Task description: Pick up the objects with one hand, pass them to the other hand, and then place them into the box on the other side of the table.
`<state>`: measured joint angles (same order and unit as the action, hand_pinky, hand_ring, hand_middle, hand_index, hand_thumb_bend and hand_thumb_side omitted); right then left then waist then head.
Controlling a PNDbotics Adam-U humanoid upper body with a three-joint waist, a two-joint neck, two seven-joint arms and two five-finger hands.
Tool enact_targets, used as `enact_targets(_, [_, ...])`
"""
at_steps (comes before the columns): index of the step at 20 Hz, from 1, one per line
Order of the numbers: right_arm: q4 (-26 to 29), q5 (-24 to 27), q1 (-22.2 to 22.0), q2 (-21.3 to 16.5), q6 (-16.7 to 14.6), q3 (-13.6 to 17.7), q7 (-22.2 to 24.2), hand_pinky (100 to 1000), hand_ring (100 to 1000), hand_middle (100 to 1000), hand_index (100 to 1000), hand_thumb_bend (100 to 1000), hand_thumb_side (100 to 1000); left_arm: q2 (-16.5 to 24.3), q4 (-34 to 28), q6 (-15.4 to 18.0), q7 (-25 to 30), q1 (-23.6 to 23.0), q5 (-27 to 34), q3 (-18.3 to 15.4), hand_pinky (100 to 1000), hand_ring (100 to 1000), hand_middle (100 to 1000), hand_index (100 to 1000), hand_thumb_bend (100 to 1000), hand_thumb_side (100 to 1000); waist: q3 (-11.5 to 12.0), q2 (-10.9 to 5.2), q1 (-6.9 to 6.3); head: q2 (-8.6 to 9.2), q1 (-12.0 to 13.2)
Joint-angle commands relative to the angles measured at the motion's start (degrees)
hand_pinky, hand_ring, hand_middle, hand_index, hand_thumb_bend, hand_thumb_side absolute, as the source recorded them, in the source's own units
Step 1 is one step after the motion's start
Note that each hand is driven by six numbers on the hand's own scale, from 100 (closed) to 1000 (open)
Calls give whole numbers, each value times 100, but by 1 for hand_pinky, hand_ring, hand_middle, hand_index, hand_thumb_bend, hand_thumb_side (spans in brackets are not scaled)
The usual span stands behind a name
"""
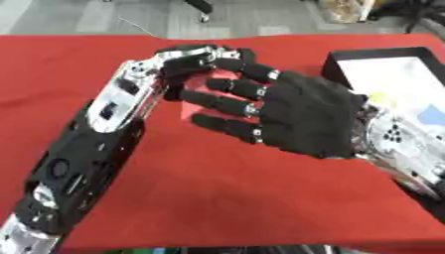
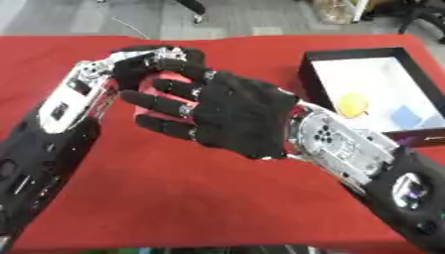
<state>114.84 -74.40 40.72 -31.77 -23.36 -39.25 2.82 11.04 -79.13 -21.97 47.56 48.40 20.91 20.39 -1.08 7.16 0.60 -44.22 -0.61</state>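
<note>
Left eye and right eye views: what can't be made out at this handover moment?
- Pinkish-red object between the hands: mostly covered by the right hand and left hand; shape unclear, both views.
- Which hand bears it: hidden.
- Black box with white inside: contents blurred, only a yellow thing and a blue patch; left eye view cuts it off.

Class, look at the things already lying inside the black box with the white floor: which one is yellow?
The rounded yellow object near the left side of the black box. The other thing in there, a flat light-blue piece, lies further toward the box's right side.
</note>
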Motion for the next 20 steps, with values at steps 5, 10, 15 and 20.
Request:
enact_targets(5, [-25,-67,76,-266,-48,36,-41,949,835,1000,939,507,100,-30,-259,-478,441,212,133,54,574,409,289,489,100,580,47,-97,-12,10,-81])
enact_targets(10, [-25,-170,112,-303,3,61,-210,950,828,1000,934,486,100,-76,-311,-586,441,179,157,160,577,412,292,491,100,600,78,-96,-37,10,-131])
enact_targets(15, [-25,-320,151,-320,43,52,-444,954,826,1000,932,453,100,-159,-389,-717,441,128,194,213,578,414,294,492,100,612,96,-96,-62,10,-207])
enact_targets(20, [-25,-395,140,-351,37,47,-474,954,825,1000,930,425,100,-186,-451,-792,441,106,207,238,579,415,294,493,100,613,106,-103,-75,10,-249])
